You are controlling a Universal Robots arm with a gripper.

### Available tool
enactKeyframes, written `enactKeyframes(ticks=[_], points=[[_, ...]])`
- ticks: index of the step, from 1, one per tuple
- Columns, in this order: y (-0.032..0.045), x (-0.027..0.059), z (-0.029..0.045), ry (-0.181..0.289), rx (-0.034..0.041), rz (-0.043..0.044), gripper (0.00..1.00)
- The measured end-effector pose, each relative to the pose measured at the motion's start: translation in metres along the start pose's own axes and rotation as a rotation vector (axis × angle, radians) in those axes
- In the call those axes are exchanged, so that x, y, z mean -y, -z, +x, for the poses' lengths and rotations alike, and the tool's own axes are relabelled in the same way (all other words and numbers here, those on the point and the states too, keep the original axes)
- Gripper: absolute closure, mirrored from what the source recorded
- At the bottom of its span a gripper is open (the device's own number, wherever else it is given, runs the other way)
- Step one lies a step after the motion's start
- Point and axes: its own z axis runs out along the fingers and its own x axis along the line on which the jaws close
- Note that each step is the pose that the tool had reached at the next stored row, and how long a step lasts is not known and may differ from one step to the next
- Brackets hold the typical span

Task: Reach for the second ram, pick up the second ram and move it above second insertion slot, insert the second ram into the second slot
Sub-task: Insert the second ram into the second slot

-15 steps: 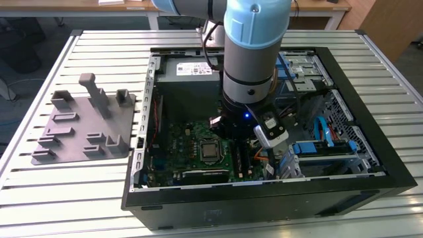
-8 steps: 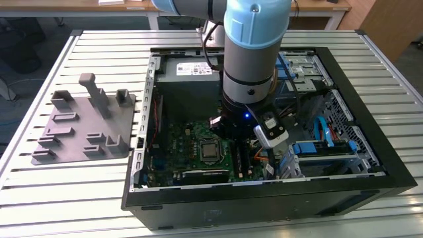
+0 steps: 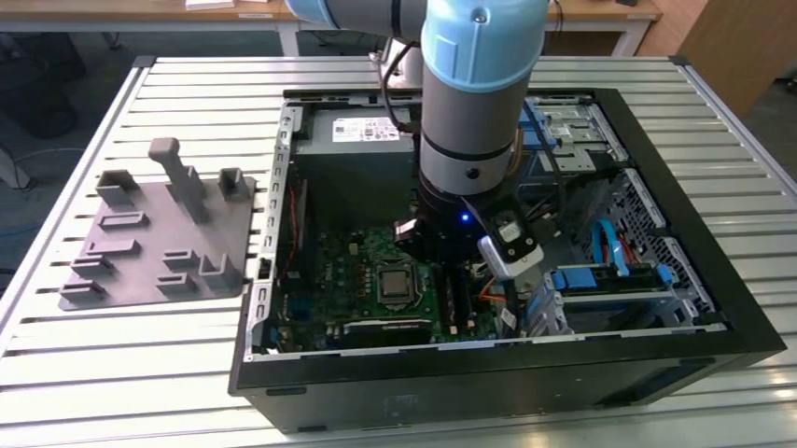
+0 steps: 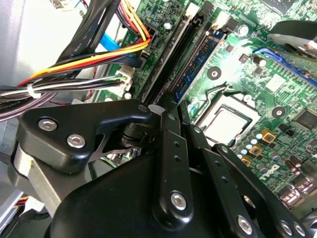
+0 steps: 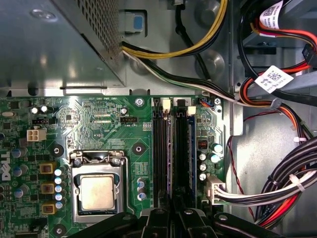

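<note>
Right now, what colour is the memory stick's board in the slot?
Dark blue, clearest in the second wrist view: second ram.

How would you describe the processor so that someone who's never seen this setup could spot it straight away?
Look inside the open black computer case at the green motherboard on its floor. The processor sits there in a hinged metal frame, beside the long black memory slots. It is the one plain, silvery square plate among small chips and capacitors.

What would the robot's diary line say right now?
gripper: inside computer case | over RAM slots | second ram: standing in slot | processor: beside slots
</note>
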Motion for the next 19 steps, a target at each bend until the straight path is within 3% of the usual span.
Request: enactKeyframes(ticks=[6, 7, 19], points=[[0.0004, 0.0001, 0.0006, 0.013, 0.0004, -0.0004, 0.86], [-0.0046, -0.0005, 0.0004, 0.014, -0.0027, 0.0087, 0.86], [-0.0046, -0.0005, 0.0004, 0.014, -0.0027, 0.0086, 0.86]])
